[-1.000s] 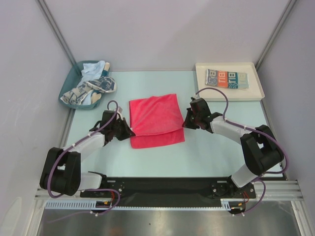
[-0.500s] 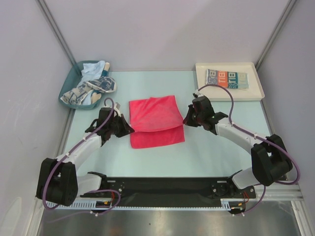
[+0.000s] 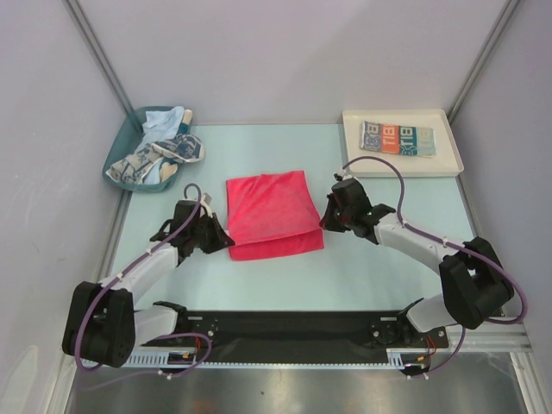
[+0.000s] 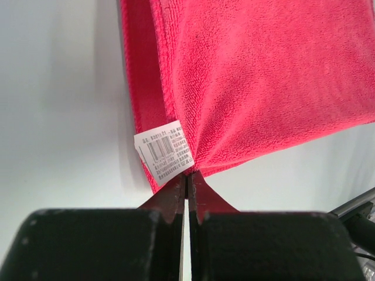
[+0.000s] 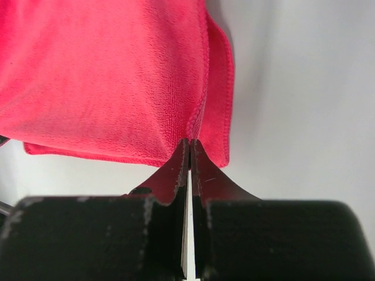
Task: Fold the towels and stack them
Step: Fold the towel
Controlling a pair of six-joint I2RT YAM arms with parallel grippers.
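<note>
A red-pink towel [image 3: 270, 212] lies on the table between my arms, folded over itself, with a lower layer showing at its near edge. My left gripper [image 3: 226, 241] is shut on the upper layer's near left corner [image 4: 193, 158], beside a white barcode label [image 4: 163, 151]. My right gripper [image 3: 323, 222] is shut on the upper layer's near right corner [image 5: 193, 129]. A folded teal/white/orange lettered towel [image 3: 398, 137] lies in the white tray [image 3: 448, 162]. A blue-and-white patterned towel [image 3: 159, 156] and a pale blue towel [image 3: 164, 122] lie crumpled in the teal bin [image 3: 121, 142].
The teal bin stands at the back left and the white tray at the back right. Grey walls close in both sides. A black rail [image 3: 293, 326] runs along the near edge at my arm bases.
Both grippers have drawn the red-pink towel's upper layer toward me, covering more of the lower layer. The left gripper moved nearer; the right shifted slightly.
</note>
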